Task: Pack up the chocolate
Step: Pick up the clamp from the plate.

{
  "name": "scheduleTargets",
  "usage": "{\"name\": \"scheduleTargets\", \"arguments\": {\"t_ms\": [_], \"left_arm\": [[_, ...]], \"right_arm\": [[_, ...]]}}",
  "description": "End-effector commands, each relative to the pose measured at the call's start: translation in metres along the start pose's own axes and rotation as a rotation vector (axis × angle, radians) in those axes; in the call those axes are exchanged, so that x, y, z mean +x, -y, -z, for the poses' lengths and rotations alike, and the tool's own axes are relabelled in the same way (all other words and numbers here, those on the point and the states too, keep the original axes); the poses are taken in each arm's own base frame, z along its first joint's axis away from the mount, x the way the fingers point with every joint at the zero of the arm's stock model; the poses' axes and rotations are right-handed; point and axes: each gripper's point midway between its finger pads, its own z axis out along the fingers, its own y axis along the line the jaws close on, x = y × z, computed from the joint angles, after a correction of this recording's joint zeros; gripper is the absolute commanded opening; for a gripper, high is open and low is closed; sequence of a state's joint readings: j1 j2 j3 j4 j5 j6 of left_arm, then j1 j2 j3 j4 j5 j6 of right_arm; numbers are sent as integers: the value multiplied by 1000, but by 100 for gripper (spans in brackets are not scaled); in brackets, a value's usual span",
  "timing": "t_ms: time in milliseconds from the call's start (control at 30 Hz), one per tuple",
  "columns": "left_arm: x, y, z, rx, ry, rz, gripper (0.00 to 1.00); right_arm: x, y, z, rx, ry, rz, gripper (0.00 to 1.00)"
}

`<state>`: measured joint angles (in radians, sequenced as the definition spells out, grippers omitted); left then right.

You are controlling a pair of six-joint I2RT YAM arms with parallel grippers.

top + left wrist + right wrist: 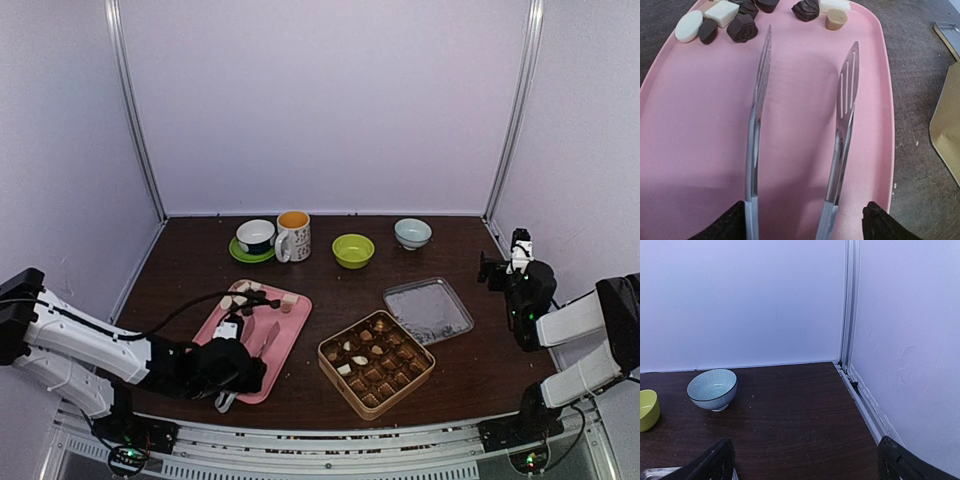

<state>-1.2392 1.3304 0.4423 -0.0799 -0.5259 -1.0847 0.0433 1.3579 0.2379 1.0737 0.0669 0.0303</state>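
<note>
Left gripper (805,222) is set wide around the handle end of the tongs (757,115), which lie flat on the pink tray (800,165) near the worktop's near-left corner. One finger is seen against the left arm of the tongs, while the other stands apart from the right arm, so no grip is judged to be made yet. The chocolate (742,27) is clustered at the tray's far end, straight ahead of the gripper and just beyond the tong tips. The long axis of the tongs runs lengthwise along the tray, pointed at those pieces. More pieces are already seated in the gold tin (340,385), just beside the tray toward the worktop's right edge. Right gripper (807,462) is held wide and empty near that right edge, well apart from the tray, so the left arm is judged much the nearer.
</note>
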Motion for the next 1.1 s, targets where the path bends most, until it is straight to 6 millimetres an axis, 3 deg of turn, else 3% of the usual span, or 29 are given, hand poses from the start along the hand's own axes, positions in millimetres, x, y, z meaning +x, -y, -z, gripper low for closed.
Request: {"name": "scheduleTargets", "arguments": {"t_ms": [0, 200, 567, 733, 1067], "left_arm": [[-3, 2, -2, -37, 4, 8, 77], [-2, 1, -5, -62, -8, 7, 68], [-11, 3, 3, -80, -5, -12, 41], [-21, -1, 18, -60, 16, 4, 37], [-46, -18, 67, -10, 51, 45, 37]], "right_arm": [[-8, 2, -2, 6, 28, -8, 100], [-9, 2, -2, 6, 29, -8, 100], [-9, 2, -2, 5, 30, -8, 100], [-8, 1, -2, 4, 28, -8, 100], [-8, 2, -2, 6, 28, -9, 100]]}}
